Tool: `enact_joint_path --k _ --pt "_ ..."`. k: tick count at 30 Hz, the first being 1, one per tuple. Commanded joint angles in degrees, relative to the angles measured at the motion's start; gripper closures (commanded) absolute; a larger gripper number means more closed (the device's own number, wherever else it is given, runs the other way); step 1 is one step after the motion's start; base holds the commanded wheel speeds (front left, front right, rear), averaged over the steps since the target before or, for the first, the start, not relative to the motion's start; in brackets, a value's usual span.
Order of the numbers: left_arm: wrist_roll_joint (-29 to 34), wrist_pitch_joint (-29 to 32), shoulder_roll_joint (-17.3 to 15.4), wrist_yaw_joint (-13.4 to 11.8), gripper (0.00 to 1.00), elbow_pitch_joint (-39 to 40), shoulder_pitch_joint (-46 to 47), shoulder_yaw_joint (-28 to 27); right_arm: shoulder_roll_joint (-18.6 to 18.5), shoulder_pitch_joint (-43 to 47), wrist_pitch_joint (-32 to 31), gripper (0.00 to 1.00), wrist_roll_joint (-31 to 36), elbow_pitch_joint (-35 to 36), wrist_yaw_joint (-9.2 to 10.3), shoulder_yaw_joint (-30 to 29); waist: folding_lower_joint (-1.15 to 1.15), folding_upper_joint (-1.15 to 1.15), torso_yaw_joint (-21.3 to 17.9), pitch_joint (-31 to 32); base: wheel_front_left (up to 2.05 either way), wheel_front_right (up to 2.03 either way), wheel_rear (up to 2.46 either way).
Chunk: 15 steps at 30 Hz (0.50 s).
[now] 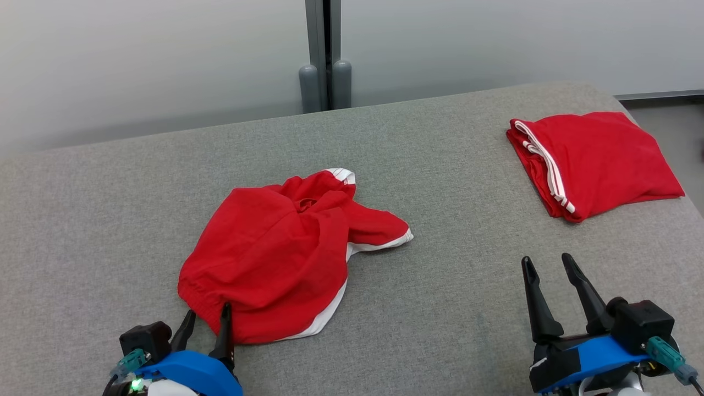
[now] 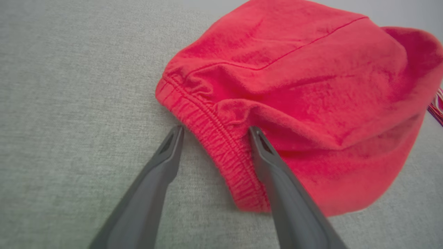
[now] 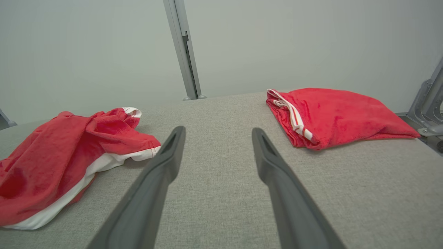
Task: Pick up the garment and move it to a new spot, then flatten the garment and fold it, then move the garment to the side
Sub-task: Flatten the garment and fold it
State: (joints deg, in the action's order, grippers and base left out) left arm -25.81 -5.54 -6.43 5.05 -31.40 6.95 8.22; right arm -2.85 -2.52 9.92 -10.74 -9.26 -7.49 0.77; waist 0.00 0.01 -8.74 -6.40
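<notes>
A crumpled red garment with white trim lies in the middle of the grey table. My left gripper stands open at the garment's near edge. In the left wrist view its fingers straddle the elastic waistband; the right finger lies over the cloth, the left one over bare table. My right gripper is open over bare table at the lower right, holding nothing. The right wrist view has the crumpled garment to the left of that gripper.
A second red garment, folded, with white stripes, lies at the table's far right; the right wrist view has it as well. A grey post stands behind the table against a pale wall. The table edge runs close on the right.
</notes>
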Motion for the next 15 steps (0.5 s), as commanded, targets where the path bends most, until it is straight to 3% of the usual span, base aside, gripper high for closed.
enact_joint_path --k 1,4,5,6,7,15 --pt "-0.53 0.43 0.15 -0.21 0.0 -0.22 0.42 -0.14 -0.1 -0.78 0.31 0.0 0.02 -0.16 -0.02 -0.16 0.0 -0.01 -0.04 0.01 0.0 0.0 0.0" --pt "-1.03 0.83 0.16 0.41 0.0 -0.02 0.71 0.47 -0.1 -0.84 0.13 0.0 0.16 -0.14 -0.01 -0.2 0.0 -0.01 -0.05 0.08 0.0 0.0 0.0" --pt "-1.47 1.16 0.27 0.71 0.5 0.06 0.82 0.84 -0.1 -0.87 0.03 0.0 0.19 -0.13 -0.01 -0.12 0.0 -0.01 -0.05 0.12 0.0 0.0 0.0" --pt "-1.51 0.73 0.09 0.99 0.9 0.34 1.16 1.13 -0.1 -0.83 0.01 0.0 0.17 -0.09 -0.01 -0.05 0.0 -0.01 -0.06 0.16 0.0 0.0 0.0" --pt "-1.49 0.35 -0.31 1.18 1.0 0.48 1.45 1.4 -0.1 -0.79 -0.02 0.0 0.17 -0.06 -0.01 0.01 0.0 -0.01 -0.07 0.25 0.0 0.0 0.0" --pt "1.56 -4.75 -2.16 2.0 1.0 4.76 3.93 4.7 -0.1 -0.46 -0.3 0.0 0.35 0.21 -0.01 0.0 0.0 -0.01 -0.24 0.92 0.0 0.0 0.0"
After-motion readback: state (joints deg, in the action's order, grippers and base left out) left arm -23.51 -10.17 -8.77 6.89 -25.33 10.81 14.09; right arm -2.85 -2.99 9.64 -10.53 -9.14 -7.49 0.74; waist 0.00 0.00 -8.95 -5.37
